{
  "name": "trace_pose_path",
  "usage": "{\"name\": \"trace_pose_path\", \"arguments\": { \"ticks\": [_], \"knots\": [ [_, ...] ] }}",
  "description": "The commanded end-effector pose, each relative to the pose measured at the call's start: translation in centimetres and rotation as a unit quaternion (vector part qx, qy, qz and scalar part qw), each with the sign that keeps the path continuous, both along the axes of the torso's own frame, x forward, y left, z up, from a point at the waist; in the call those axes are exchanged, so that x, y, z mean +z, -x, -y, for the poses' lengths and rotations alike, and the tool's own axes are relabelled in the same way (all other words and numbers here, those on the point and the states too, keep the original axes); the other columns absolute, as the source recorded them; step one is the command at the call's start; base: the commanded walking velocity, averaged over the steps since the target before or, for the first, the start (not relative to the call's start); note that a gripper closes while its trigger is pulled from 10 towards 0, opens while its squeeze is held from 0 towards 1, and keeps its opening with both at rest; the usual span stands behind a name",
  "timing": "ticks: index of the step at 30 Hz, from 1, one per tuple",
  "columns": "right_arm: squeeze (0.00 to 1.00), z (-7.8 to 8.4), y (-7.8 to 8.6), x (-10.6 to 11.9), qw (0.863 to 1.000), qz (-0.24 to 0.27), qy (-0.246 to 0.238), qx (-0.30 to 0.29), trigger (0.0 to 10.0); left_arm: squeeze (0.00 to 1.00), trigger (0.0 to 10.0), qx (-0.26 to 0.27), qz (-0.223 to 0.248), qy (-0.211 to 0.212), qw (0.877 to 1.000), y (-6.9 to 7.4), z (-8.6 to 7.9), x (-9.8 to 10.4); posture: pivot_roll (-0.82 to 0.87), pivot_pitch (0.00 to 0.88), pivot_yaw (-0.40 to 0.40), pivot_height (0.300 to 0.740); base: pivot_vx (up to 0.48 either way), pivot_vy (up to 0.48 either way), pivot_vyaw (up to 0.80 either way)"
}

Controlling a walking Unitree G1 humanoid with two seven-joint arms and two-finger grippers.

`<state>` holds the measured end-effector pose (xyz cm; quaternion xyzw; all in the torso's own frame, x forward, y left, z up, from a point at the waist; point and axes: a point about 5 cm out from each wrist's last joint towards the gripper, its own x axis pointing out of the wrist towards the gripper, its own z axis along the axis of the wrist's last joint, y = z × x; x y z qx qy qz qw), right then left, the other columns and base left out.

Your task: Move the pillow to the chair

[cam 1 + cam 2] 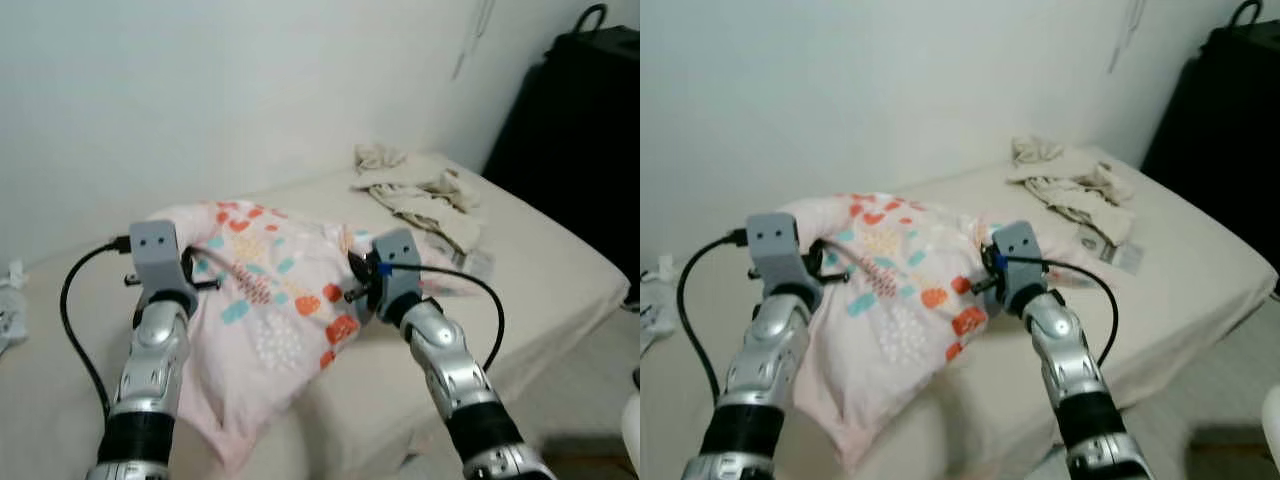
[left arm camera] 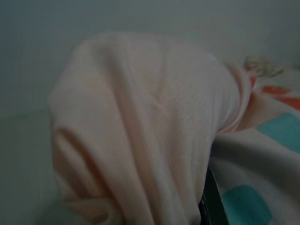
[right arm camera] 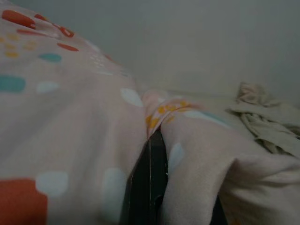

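A pale pink pillow point(image 1: 270, 320) printed with red hearts and teal and white dots is held between my two arms above the beige bed point(image 1: 540, 270). My left gripper point(image 1: 197, 272) grips its left side, with the fabric draped over the fingers in the left wrist view. At the pillow's right side my right gripper point(image 1: 356, 286) pinches a fold; one black finger point(image 3: 150, 183) shows under the cloth in the right wrist view. The pillow's lower corner point(image 1: 235, 440) sags toward the bed's near edge.
Crumpled beige cloths point(image 1: 425, 200) lie at the bed's far right corner. A tall black object point(image 1: 585, 120) stands right of the bed. The white wall point(image 1: 250, 90) runs behind. Some floor point(image 1: 590, 400) shows at lower right, and small white items point(image 1: 10, 300) lie at far left.
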<state>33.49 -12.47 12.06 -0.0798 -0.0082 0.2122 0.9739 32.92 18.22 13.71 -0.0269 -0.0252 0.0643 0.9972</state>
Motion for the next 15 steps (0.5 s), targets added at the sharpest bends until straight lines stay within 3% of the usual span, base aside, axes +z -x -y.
{"name": "trace_pose_path", "arguments": {
  "ticks": [1, 4, 6, 8, 15],
  "knots": [
    [0.00, -0.5, -0.1, 1.2, 0.999, 0.033, -0.004, 0.013, 10.0, 0.00, 10.0, -0.011, 0.029, -0.007, 0.999, -0.1, 0.4, 0.8, -0.08, 0.018, -0.016, 0.740, 0.000, 0.000, 0.00],
    [0.00, -0.5, 0.1, 0.8, 0.999, 0.029, 0.000, 0.014, 10.0, 0.00, 10.0, -0.017, 0.027, -0.008, 0.999, -0.1, 0.6, 0.6, -0.07, 0.016, -0.014, 0.740, 0.000, 0.000, 0.00],
    [0.00, 0.3, 0.6, -1.5, 1.000, -0.004, -0.003, -0.009, 10.0, 0.00, 10.0, -0.034, -0.013, -0.018, 0.999, 0.0, 1.3, -1.6, -0.07, 0.012, -0.010, 0.740, 0.000, 0.000, 0.00],
    [0.00, 0.7, 0.9, -2.2, 1.000, -0.015, -0.008, -0.024, 10.0, 0.00, 10.0, -0.045, -0.027, -0.024, 0.998, 0.2, 1.5, -2.2, -0.08, 0.012, -0.009, 0.740, 0.000, 0.000, 0.00],
    [0.00, 2.1, 1.1, -3.1, 0.996, -0.033, -0.040, -0.069, 10.0, 0.00, 10.0, -0.047, -0.027, -0.031, 0.998, -0.1, 1.5, -2.1, -0.07, 0.004, 0.005, 0.740, 0.000, 0.000, 0.00]
  ]
}}
